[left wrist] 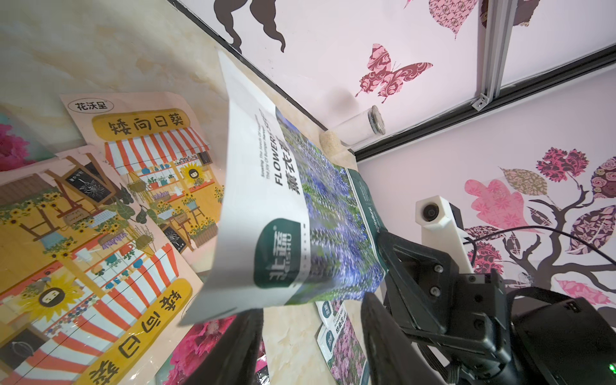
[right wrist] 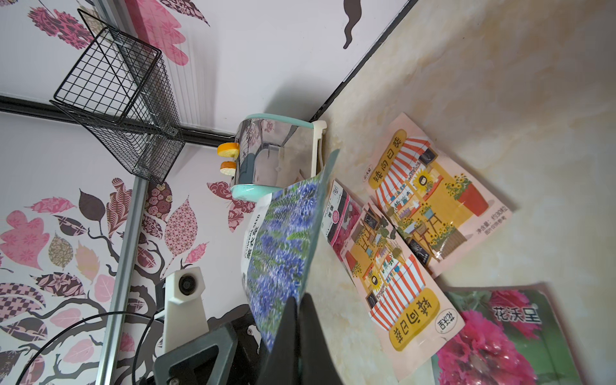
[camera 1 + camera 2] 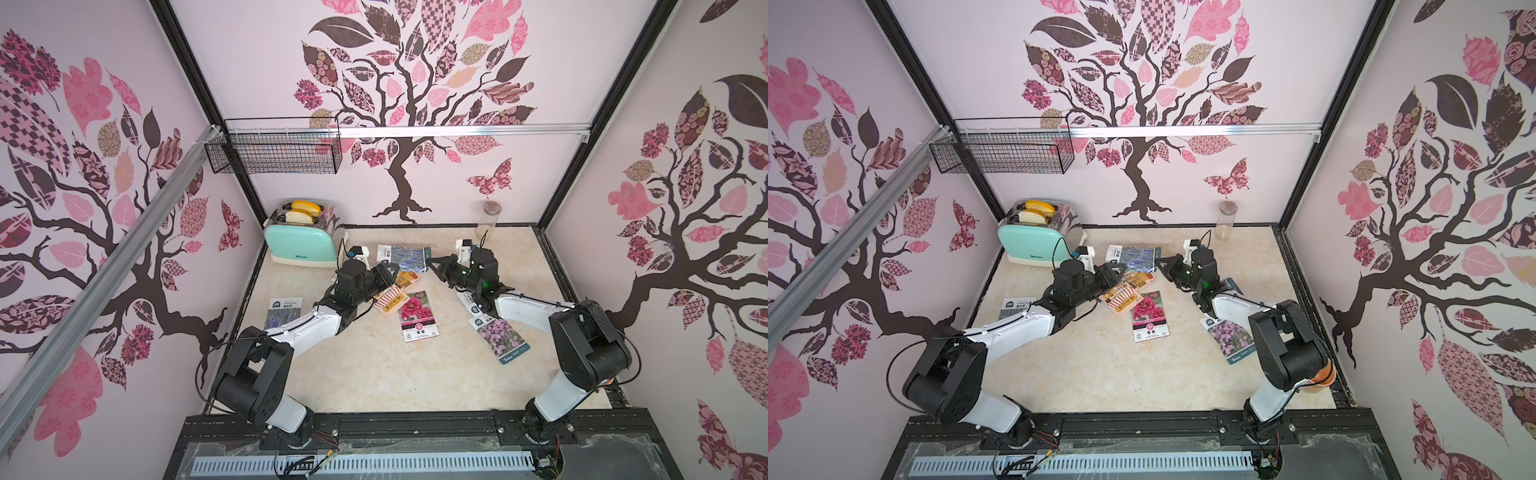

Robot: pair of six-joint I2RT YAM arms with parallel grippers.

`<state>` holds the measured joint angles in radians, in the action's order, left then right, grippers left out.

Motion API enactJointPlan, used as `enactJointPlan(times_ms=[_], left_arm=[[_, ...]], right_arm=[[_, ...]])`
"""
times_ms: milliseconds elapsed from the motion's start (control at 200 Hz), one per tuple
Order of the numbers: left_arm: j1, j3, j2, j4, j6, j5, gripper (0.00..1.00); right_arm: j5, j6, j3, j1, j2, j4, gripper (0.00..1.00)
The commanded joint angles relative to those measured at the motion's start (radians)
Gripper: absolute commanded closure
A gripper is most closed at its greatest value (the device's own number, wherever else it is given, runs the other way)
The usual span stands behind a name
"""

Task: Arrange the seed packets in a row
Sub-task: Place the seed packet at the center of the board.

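A blue lavender seed packet [image 3: 404,258] [image 3: 1133,257] hangs above the table at the back, with my right gripper [image 3: 432,264] [image 2: 298,300] shut on its dark end. The packet's [image 1: 300,213] white end reaches just past my left gripper [image 3: 388,272] [image 1: 311,310], whose open jaws hold nothing. Two orange striped-awning packets [image 3: 390,300] [image 1: 150,156] overlap on the table below. A magenta bloom packet [image 3: 417,316] lies in front of them, and another [image 2: 340,220] peeks from under them. A lilac packet [image 3: 502,338] lies by my right arm. A second lavender packet [image 3: 282,311] lies at the left.
A mint toaster [image 3: 301,245] with bread stands at the back left. A glass jar [image 3: 490,220] stands at the back right by the wall. A black wire basket [image 3: 274,145] hangs on the back wall. Another lilac packet [image 3: 471,301] lies partly under my right arm.
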<state>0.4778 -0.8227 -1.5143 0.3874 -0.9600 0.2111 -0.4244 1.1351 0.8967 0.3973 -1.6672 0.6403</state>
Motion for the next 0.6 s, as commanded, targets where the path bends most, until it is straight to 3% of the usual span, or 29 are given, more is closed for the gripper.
enactJointPlan(times_ms=[0,265,595], left_arm=[[0.002,-0.010,0.004,0.040,0.017,-0.017,0.50],[0.004,0.037,0.027,0.093,-0.007,0.004,0.49],[0.004,0.076,0.129,-0.052,0.043,0.000,0.48]], right_arm=[[-0.042,0.017,0.040,0.007,0.020,0.017,1.00],[-0.057,0.025,0.065,0.005,0.014,0.017,1.00],[-0.059,0.037,0.099,0.000,-0.017,0.041,1.00]])
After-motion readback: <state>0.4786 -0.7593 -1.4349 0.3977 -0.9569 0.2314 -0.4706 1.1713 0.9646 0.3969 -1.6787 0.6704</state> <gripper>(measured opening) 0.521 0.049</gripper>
